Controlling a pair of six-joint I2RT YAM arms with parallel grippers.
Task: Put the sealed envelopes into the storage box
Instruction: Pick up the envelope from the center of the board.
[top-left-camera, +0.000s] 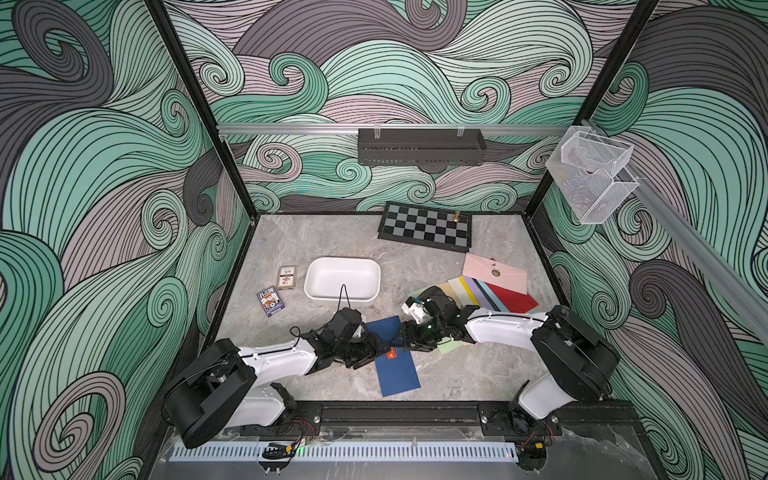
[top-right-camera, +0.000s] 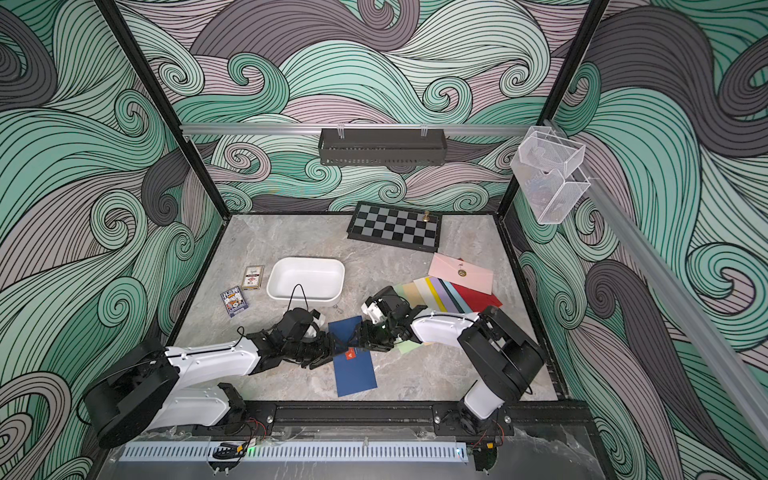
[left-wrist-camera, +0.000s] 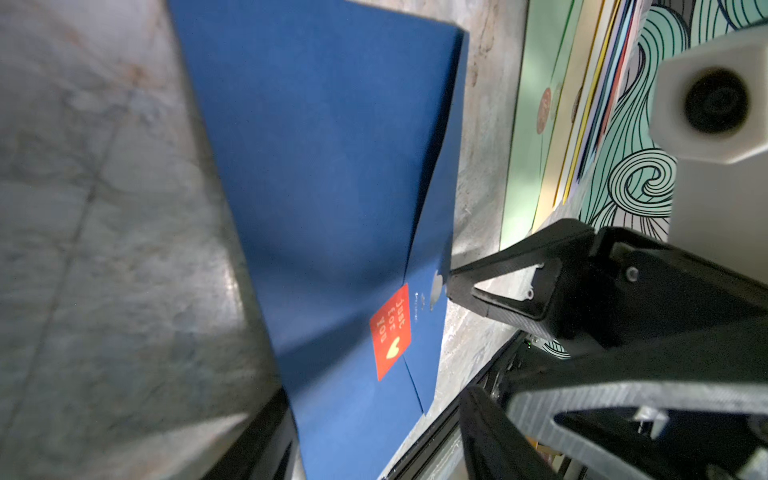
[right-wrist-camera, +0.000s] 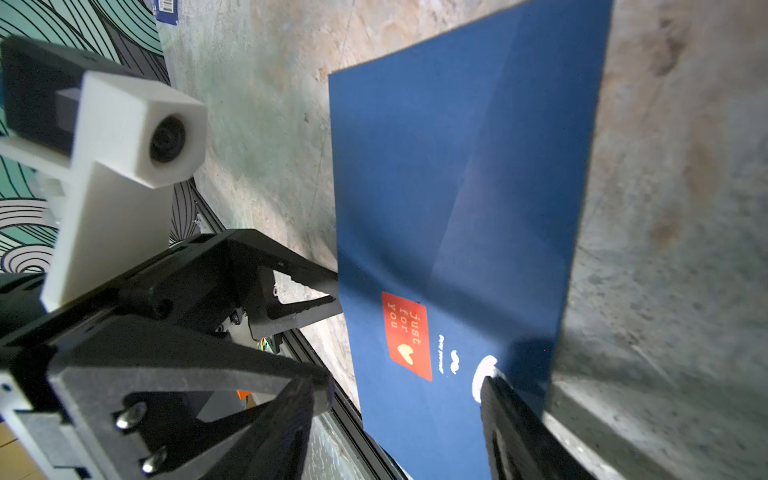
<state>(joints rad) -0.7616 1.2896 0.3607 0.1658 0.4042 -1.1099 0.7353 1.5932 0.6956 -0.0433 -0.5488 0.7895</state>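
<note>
A navy envelope (top-left-camera: 398, 370) (top-right-camera: 354, 372) with a red seal sticker (left-wrist-camera: 390, 332) (right-wrist-camera: 407, 334) lies flat on the table near the front. My left gripper (top-left-camera: 366, 356) (left-wrist-camera: 374, 440) is open at one long edge of it, and my right gripper (top-left-camera: 405, 332) (right-wrist-camera: 399, 428) is open at the opposite edge. One right fingertip (right-wrist-camera: 492, 384) rests on the paper near the edge. The white storage box (top-left-camera: 311, 274) (top-right-camera: 275, 277) stands empty behind the left arm. Several fanned envelopes (top-left-camera: 494, 297) (top-right-camera: 455, 293) and a pink one (top-left-camera: 505, 272) lie to the right.
Two card packs (top-left-camera: 286, 277) (top-left-camera: 271, 301) lie left of the box. A chessboard (top-left-camera: 426, 227) with a small gold piece sits at the back. A black tray (top-left-camera: 419, 147) hangs on the back wall and a wire-mesh bin (top-left-camera: 590, 178) on the right rail.
</note>
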